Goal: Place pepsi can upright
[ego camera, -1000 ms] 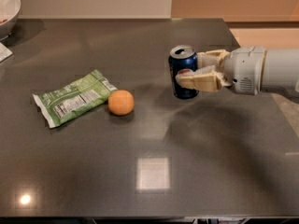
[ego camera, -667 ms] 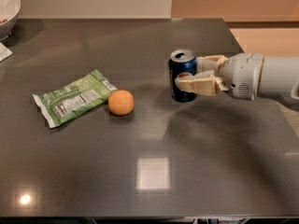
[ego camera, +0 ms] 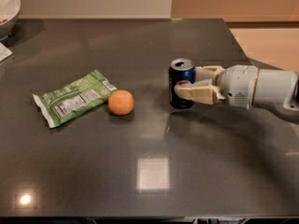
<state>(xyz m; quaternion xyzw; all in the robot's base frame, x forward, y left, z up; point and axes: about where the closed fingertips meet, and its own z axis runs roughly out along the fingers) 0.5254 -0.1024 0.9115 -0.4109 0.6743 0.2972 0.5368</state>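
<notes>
At the right side of the dark grey table [ego camera: 93, 171], the cream two-finger claw [ego camera: 189, 81] on its white arm [ego camera: 259, 87] reaches in sideways and is clasped around the small dark blue metal pepsi can [ego camera: 181, 73], one finger across its front, the other behind. The pepsi can is held upright a little above the table, silver top up. It is probably light, thin-walled and slick, so a gentle mid-body hold suits it; a hard squeeze could dent it. A round orange fruit [ego camera: 121, 101] and a green snack packet [ego camera: 72, 101] lie well apart from it.
</notes>
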